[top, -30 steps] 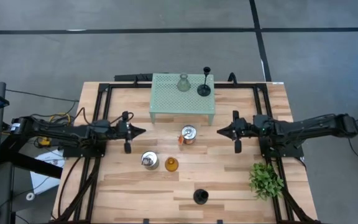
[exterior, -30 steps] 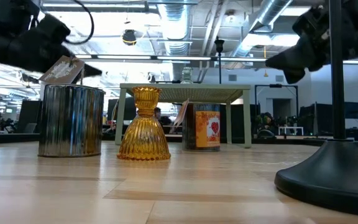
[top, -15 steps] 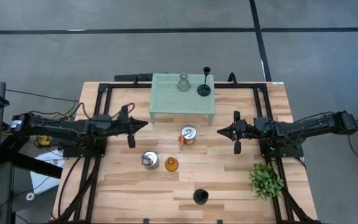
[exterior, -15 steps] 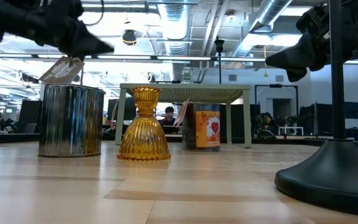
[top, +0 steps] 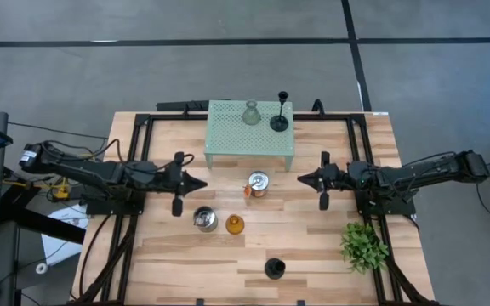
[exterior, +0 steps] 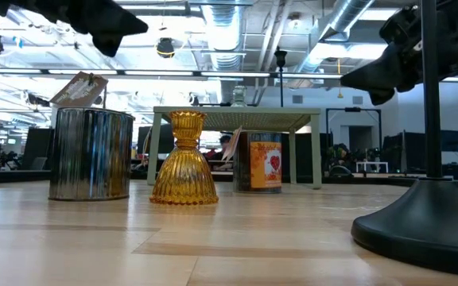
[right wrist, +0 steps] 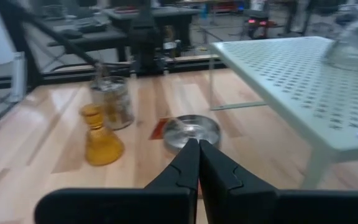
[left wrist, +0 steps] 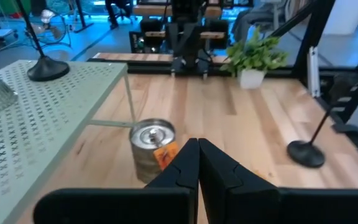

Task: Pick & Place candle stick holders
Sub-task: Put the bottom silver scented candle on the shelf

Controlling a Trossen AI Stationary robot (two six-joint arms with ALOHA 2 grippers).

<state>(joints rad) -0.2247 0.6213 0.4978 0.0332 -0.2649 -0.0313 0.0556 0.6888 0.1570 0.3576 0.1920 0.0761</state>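
The pale green mesh stand [top: 251, 136] bears the clear glass holder [top: 251, 113] and the black slim-stemmed stick [top: 280, 115], which rests on its round base. The orange-and-silver tin [top: 258, 184] stands on the table in front of the stand. The silvery jar [top: 203, 219] and the amber glass holder [top: 234, 224] stand nearer. The tall black holder [top: 275, 269] stands near the front edge. My left gripper [top: 202, 180] is shut and empty, left of the tin and above the table. My right gripper [top: 300, 179] is shut and empty, right of the tin.
A leafy green plant [top: 363, 245] stands at the near right. Black frame rails [top: 139, 161] run along the table's left and right sides under both arms. Bare wood lies between the tin and each gripper.
My left gripper has risen and gone a little toward the table's right, staying shut. My right gripper has kept still. No holder has moved.
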